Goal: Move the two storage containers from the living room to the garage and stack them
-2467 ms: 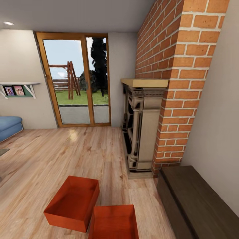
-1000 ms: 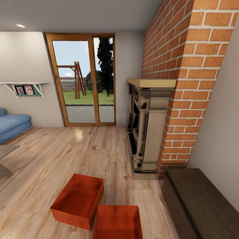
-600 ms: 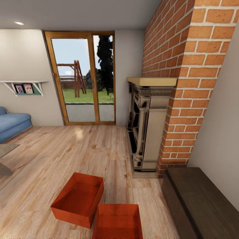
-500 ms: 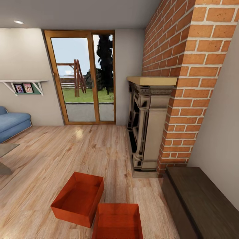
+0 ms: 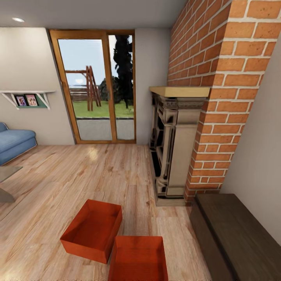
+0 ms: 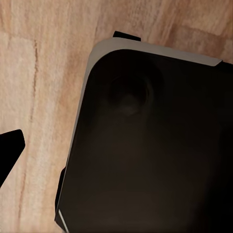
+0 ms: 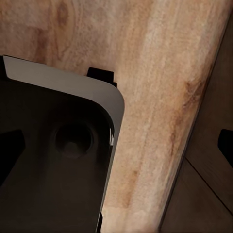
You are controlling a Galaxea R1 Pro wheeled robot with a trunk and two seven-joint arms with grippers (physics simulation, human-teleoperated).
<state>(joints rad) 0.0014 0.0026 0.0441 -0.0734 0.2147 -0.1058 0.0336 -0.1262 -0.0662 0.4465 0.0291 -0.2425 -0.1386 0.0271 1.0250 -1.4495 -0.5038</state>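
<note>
Right end effector (image 7: 118, 148) spread wide, two shallow red-orange bins (image 5: 92, 230) (image 5: 138, 259), lidless

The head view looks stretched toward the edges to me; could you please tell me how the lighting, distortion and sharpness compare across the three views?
Head view: wide-angle, the brick fireplace leaning outward; even, soft light with a pale glare patch on the wood-plank floor; both storage containers sharp. Left wrist view: the dark robot base looks soft. Right wrist view: floor grain slightly blurred.

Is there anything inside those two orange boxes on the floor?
Empty, as far as shown. The farther storage container shows a bare orange bottom; the nearer storage container too, though the picture's edge cuts it off.
</note>
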